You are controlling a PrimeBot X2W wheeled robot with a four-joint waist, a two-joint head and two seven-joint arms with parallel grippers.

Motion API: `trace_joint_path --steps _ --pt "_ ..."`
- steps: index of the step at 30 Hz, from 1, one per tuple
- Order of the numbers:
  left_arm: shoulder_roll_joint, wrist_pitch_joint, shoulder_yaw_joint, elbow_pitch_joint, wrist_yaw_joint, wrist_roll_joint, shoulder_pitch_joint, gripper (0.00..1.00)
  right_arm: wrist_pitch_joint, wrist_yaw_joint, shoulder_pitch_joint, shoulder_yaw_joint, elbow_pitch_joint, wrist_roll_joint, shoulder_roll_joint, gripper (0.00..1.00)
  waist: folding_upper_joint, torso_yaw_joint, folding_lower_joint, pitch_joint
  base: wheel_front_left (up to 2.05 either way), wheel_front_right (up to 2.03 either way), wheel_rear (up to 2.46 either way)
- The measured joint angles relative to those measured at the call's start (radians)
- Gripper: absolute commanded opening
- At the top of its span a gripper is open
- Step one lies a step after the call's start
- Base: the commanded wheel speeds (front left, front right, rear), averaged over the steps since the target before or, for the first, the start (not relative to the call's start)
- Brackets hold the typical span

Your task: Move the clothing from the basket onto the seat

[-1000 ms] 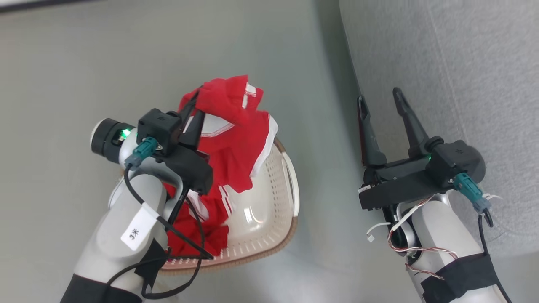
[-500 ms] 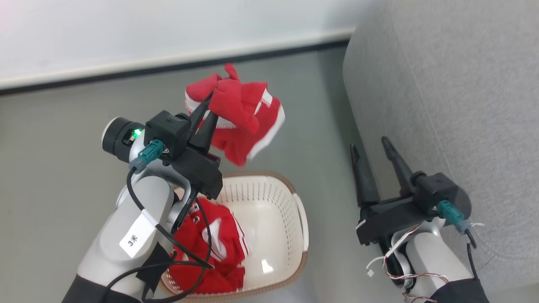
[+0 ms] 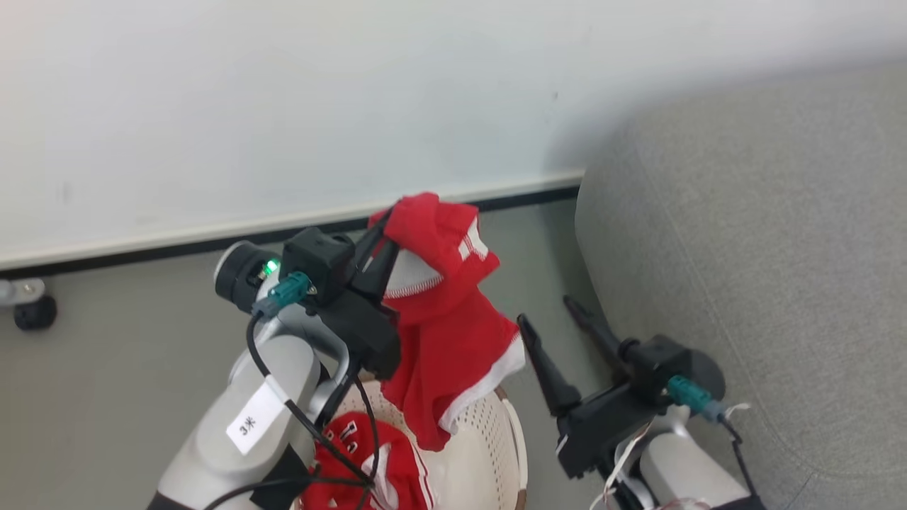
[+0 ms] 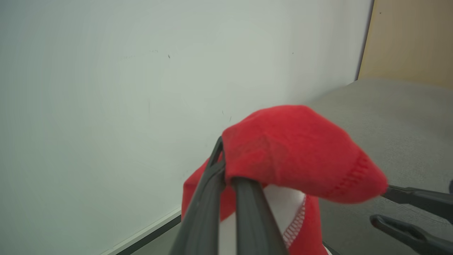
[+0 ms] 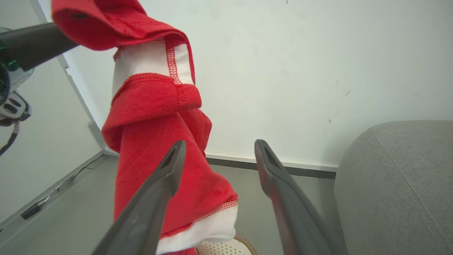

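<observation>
My left gripper (image 3: 381,227) (image 4: 223,157) is shut on a red garment with white trim (image 3: 446,326) (image 4: 300,152) (image 5: 159,117), which hangs from its fingertips above the cream perforated basket (image 3: 489,453) (image 5: 226,248). More red clothing with white stripes (image 3: 368,460) lies inside the basket. My right gripper (image 3: 549,312) (image 5: 219,148) is open and empty, just right of the hanging garment and close to the grey sofa (image 3: 744,283) (image 5: 400,184) (image 4: 389,117).
A white wall with a dark baseboard (image 3: 177,244) runs behind. Grey floor (image 3: 106,368) spreads to the left, with a small dark caster (image 3: 32,312) at the far left edge. A tan panel (image 4: 414,39) stands beyond the sofa.
The camera has tilted up. My left gripper has carried the red garment higher, clear of the basket and nearer the right gripper and sofa. The right gripper stays open.
</observation>
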Motion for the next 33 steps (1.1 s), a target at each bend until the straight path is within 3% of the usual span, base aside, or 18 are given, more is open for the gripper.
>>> trace_joint_path --steps 11,24,27,33 --pt "-0.01 0.055 -0.013 -0.05 0.0 -0.044 0.059 0.0 0.0 0.019 0.039 0.123 0.015 0.061 -0.001 1.0 0.0 0.009 0.0 -0.13 0.0 0.0 0.0" --pt "-0.031 0.139 -0.032 -0.092 0.027 -0.046 0.06 0.0 0.0 0.022 -0.067 0.336 0.107 0.114 -0.003 1.0 0.0002 0.039 0.0001 -0.163 0.0 0.0 0.0" --pt "-0.033 0.155 -0.038 -0.104 0.036 -0.046 0.06 0.0 0.0 0.012 -0.088 0.392 0.13 0.116 -0.003 1.0 0.0001 0.046 0.0001 -0.166 0.0 0.0 0.0" --pt "-0.035 0.187 -0.045 -0.138 0.043 -0.053 0.06 0.0 0.0 -0.048 -0.135 0.44 0.184 0.136 -0.003 1.0 0.0002 0.059 0.0001 -0.169 0.0 0.0 0.0"
